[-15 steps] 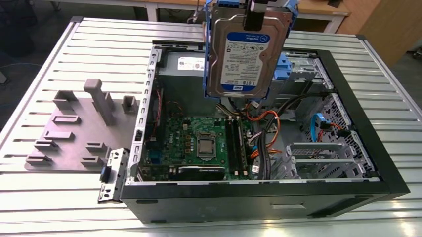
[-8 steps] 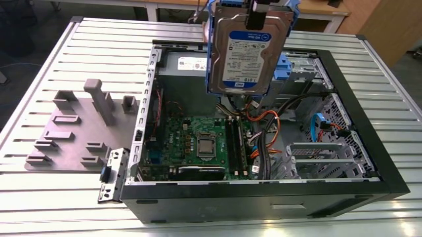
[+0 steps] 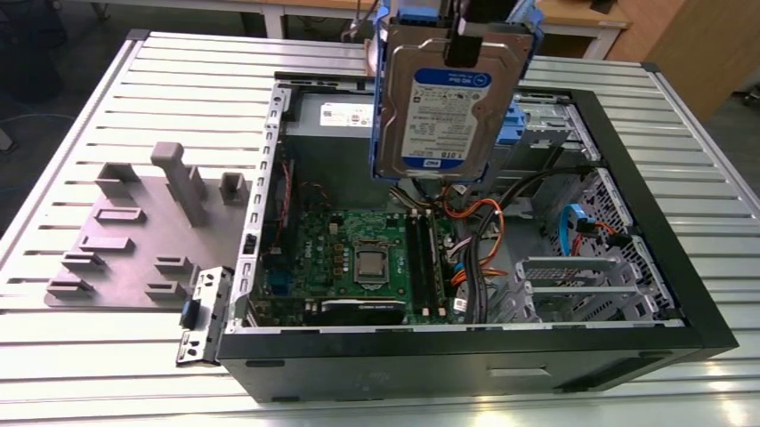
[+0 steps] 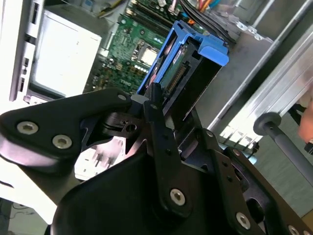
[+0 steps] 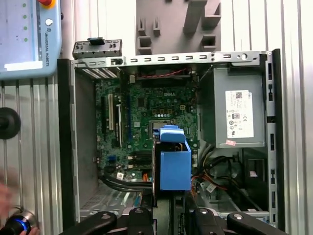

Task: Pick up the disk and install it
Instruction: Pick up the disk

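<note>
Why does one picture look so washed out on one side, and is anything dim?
In the second wrist view, glare bleaches the power supply nearly white. In the exterior view, the disk is well lit, while the inside of the computer case is dim beside the bright table. In the first wrist view, lighting is even.

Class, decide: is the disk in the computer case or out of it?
Out. The disk hangs upright above the open case, gripped at its top edge by the hand.

The silver, blue-framed disk [image 3: 449, 111] hangs upright in midair.
</note>
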{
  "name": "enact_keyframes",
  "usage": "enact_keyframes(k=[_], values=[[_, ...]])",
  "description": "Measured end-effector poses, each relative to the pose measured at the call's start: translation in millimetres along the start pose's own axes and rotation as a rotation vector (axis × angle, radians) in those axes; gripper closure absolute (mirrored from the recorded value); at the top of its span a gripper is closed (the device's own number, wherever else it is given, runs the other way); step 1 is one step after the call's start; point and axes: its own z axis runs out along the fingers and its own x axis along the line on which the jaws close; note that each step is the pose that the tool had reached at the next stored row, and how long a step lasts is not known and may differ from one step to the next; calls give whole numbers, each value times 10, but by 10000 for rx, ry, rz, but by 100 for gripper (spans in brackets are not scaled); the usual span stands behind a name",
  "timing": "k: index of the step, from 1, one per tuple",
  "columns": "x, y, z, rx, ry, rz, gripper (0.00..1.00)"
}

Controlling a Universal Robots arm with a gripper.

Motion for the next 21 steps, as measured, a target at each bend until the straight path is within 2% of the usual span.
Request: enact_keyframes(k=[8, 12, 14, 17, 21], values=[[307, -17, 37, 0, -3, 0, 65], [347, -20, 43, 0, -3, 1, 65], [352, -42, 46, 0, -4, 0, 65], [349, -124, 47, -4, -3, 0, 65], [341, -272, 49, -15, -2, -1, 65]])
